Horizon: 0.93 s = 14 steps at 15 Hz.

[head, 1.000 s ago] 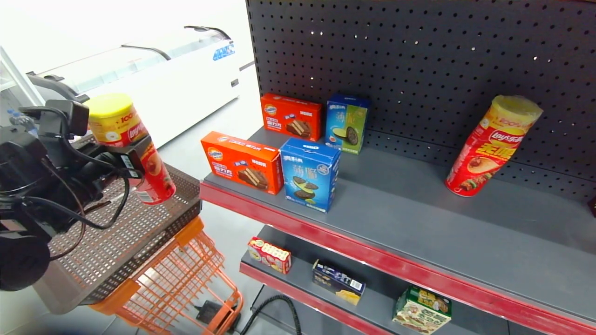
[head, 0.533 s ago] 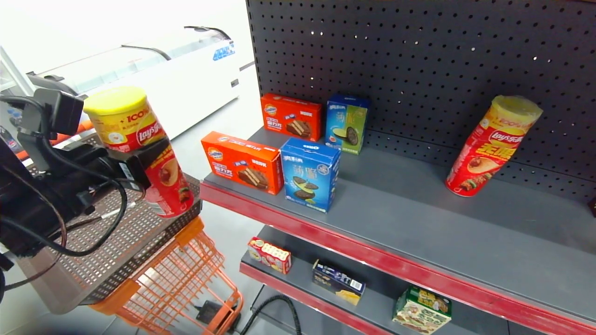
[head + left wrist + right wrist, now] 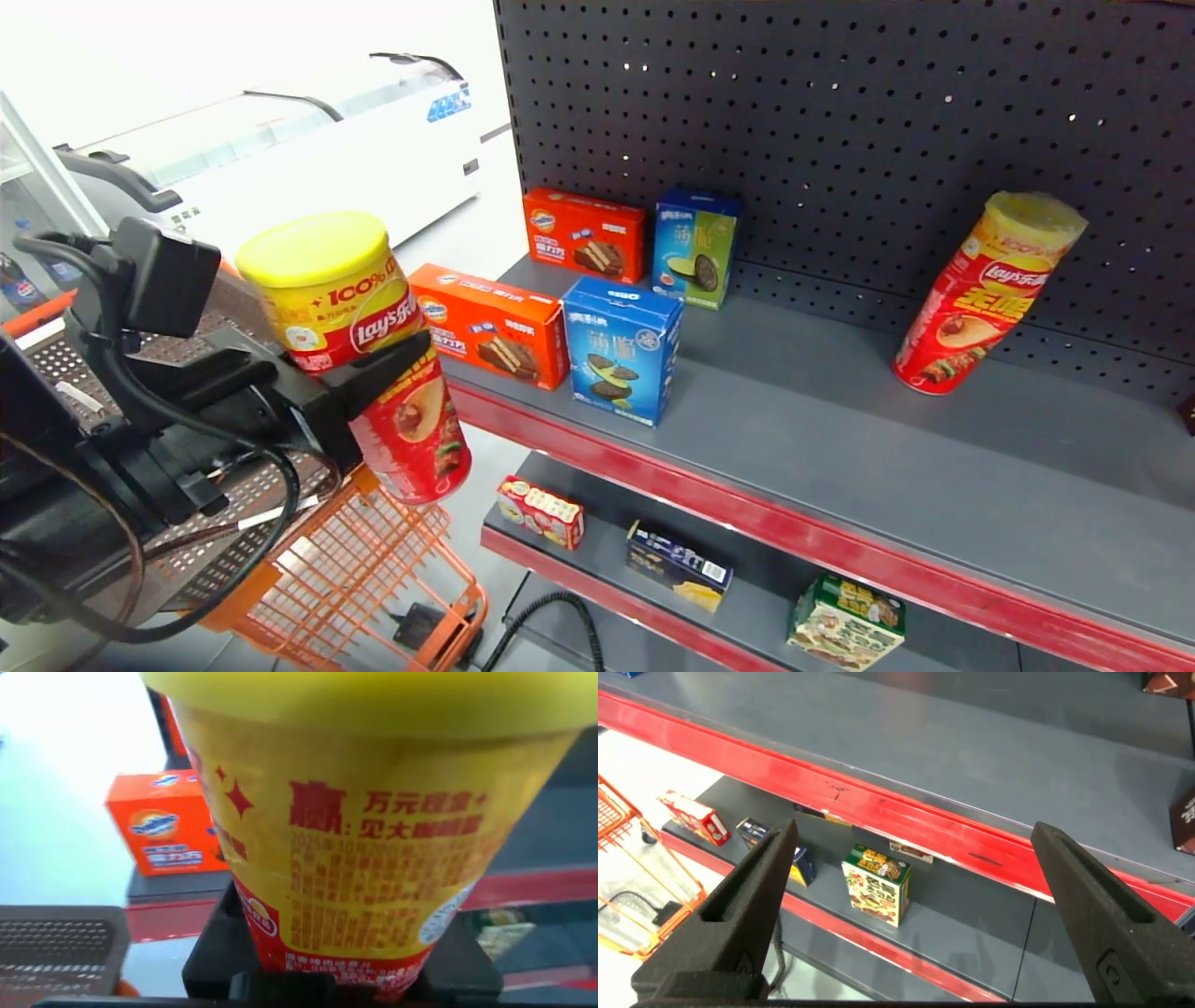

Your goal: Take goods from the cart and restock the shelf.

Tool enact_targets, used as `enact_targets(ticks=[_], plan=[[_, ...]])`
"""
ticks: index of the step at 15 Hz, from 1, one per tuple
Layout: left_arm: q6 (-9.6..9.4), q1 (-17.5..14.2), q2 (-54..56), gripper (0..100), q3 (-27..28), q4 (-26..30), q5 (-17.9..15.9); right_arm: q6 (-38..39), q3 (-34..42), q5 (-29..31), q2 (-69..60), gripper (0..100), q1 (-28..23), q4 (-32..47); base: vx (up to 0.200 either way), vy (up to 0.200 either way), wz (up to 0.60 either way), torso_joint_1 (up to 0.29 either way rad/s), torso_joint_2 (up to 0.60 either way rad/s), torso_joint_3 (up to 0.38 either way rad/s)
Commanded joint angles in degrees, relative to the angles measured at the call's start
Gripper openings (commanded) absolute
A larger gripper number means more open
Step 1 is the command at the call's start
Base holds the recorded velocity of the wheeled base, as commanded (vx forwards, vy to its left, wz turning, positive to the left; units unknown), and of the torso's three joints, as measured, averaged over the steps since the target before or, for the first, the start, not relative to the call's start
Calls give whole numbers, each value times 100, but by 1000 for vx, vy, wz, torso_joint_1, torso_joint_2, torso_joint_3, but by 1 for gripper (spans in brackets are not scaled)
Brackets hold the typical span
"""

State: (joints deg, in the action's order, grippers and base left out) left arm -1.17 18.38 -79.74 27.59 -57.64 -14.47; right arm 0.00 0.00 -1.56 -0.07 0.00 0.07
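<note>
The left arm point(image 3: 112, 439) comes in low from the robot's left, forearm roughly level, with cables point(image 3: 187, 439) looped round it and the wrist camera point(image 3: 166, 277) perched on top. The left gripper point(image 3: 369, 373) is clamped round the middle of a can point(image 3: 327, 280), lid up and leaning a bit, and in the left wrist view its dark fingers point(image 3: 220, 952) hug the can on both sides. The right gripper point(image 3: 920, 905) is spread wide, fingers well apart with nothing gripped between them.

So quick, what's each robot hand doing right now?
Left gripper: shut on the chips can.
Right gripper: open, holding nothing.
</note>
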Motion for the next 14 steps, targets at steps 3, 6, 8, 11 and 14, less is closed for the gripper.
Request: enact_targets(ticks=[3,6,8,11,14], plan=[[143,43,169,0,-96,-11,-460,0,0,-2,7,100,0,1,0,0,0,0,0,0],[398,95,336,0,-87,86,-768,0,0,-2,7,100,0,1,0,0,0,0,0,0],[398,385,336,0,-184,139,-873,0,0,-2,7,100,0,1,0,0,0,0,0,0],[398,825,345,0,-403,148,-891,0,0,-29,7,100,0,1,0,0,0,0,0,0],[398,825,319,0,-342,139,-908,0,0,-20,7,100,0,1,0,0,0,0,0,0]])
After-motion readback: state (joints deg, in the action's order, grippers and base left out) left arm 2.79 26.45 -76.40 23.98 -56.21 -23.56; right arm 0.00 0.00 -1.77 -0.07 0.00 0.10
